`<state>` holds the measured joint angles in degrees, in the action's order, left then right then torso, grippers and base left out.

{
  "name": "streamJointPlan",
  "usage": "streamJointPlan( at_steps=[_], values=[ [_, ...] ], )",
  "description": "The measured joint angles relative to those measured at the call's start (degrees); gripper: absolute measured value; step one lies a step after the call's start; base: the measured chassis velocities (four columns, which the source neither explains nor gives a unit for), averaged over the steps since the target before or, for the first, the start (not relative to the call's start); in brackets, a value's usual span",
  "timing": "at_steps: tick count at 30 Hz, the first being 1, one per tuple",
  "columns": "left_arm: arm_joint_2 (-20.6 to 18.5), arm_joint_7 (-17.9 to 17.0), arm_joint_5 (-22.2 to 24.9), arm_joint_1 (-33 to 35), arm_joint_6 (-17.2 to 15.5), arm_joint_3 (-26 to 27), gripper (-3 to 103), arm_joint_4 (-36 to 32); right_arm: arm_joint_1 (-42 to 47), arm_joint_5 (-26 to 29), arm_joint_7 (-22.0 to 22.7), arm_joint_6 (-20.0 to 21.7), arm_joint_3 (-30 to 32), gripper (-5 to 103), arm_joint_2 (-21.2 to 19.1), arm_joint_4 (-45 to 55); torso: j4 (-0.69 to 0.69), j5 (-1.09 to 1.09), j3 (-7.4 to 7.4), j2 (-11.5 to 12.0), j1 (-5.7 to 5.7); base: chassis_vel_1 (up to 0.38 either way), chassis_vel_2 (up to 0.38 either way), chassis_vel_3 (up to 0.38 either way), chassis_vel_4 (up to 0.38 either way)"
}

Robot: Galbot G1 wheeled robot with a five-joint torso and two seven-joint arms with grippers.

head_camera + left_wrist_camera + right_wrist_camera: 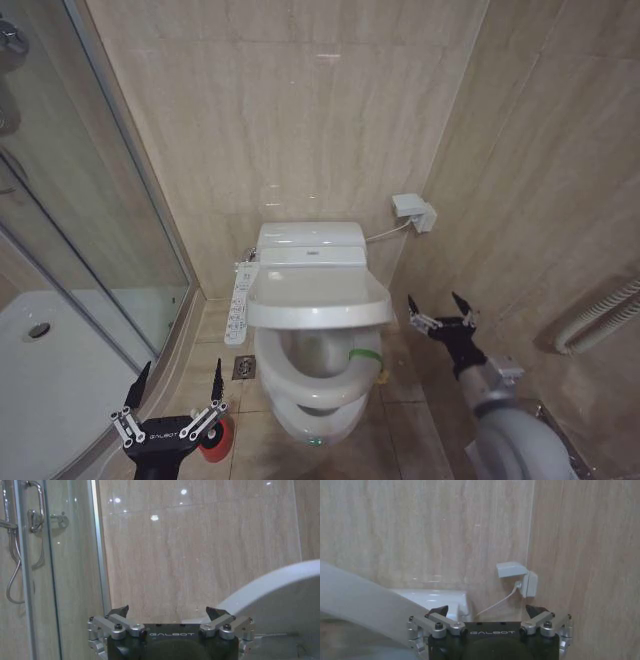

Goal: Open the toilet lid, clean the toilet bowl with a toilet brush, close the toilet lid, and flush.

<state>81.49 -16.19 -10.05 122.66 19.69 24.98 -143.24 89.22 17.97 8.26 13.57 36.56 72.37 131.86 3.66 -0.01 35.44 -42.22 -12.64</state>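
Observation:
The toilet lid (316,290) stands half raised over the toilet bowl (318,365), a yellow-green band around the right edge of the seat below it. The same lid is a white slanted surface in the left wrist view (280,592) and in the right wrist view (360,596). My right gripper (440,308) is open just right of the lid, touching nothing; its fingers point at the wall (490,610). My left gripper (178,385) is open low on the left (170,611), in front of the red cup holder (217,438). The toilet brush itself is hidden.
A glass shower enclosure (90,200) and its white tray (40,370) close off the left side. The button panel arm (238,305) juts out left of the bowl, above a floor drain (243,368). A wall outlet box (413,211) and a ribbed hose (600,315) are on the right wall.

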Motion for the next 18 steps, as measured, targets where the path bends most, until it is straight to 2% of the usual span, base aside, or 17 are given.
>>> streamJointPlan(
  at_steps=[3,8,18],
  values=[
    [0.00,0.00,0.00,-0.01,0.00,0.01,100,0.00,3.59,0.11,-0.02,0.69,0.99,100,3.31,3.69,0.00,0.00,0.00,0.00,0.00,0.000,0.000,0.000,0.000],
    [0.00,0.00,0.00,-0.01,0.00,0.00,100,0.00,8.91,-0.01,-0.73,1.08,1.76,100,6.28,7.97,0.02,0.00,0.00,0.01,0.00,0.000,0.000,0.000,0.000],
    [0.00,-0.01,0.00,0.00,0.00,0.00,100,0.00,10.95,0.36,-3.40,2.12,2.73,100,7.47,11.70,0.00,0.01,0.00,0.01,-0.01,0.000,0.000,0.000,0.000]
  ],
)
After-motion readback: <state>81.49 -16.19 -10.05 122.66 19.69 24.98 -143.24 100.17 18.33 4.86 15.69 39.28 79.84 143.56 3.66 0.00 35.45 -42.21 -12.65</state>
